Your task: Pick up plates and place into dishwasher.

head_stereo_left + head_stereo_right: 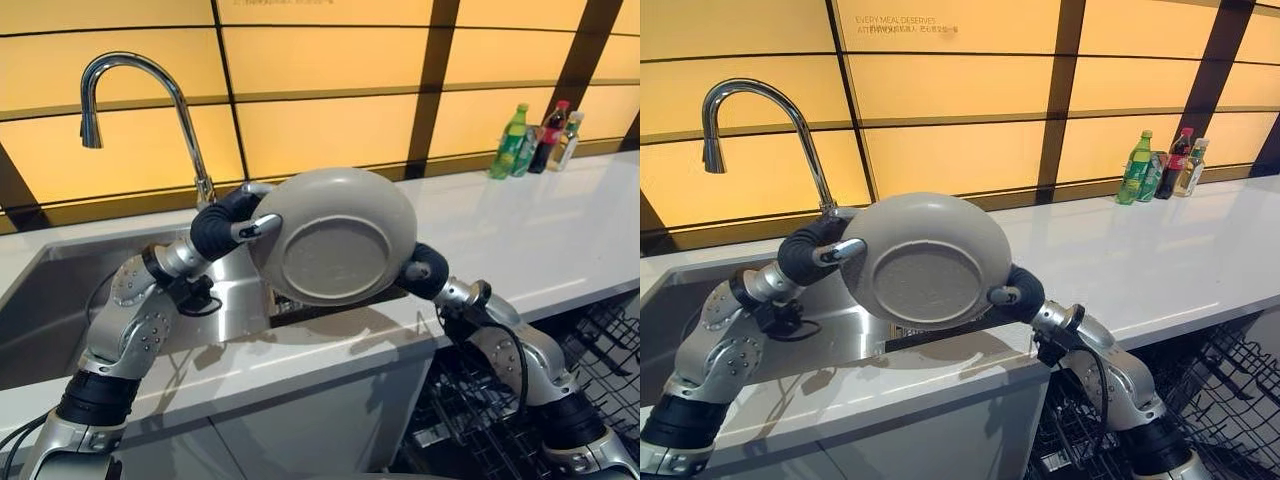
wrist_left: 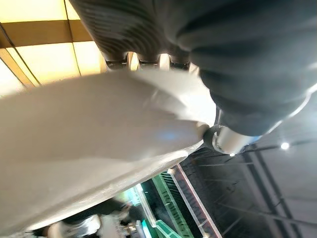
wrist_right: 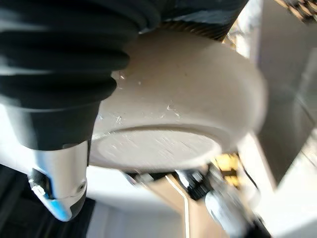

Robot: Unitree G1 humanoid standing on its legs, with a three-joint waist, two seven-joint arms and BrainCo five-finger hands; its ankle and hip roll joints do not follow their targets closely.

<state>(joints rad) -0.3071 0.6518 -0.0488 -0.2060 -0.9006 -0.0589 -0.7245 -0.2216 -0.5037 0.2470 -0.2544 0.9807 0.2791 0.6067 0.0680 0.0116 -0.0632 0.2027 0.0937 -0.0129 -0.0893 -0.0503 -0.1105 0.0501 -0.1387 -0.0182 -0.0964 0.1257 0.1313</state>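
Note:
A grey plate is held up on edge above the front rim of the sink, its ringed underside facing me. My left hand grips its left rim, thumb across the underside and fingers behind. My right hand is open at the right rim. The plate lies close against the left palm in the left wrist view, and its foot ring shows past the right thumb in the right wrist view. The dishwasher rack of dark wire stands pulled out at the lower right, below the counter.
A steel sink with a tall curved faucet sits behind the plate. The white counter runs to the right, with three bottles at its back edge against the yellow panelled wall.

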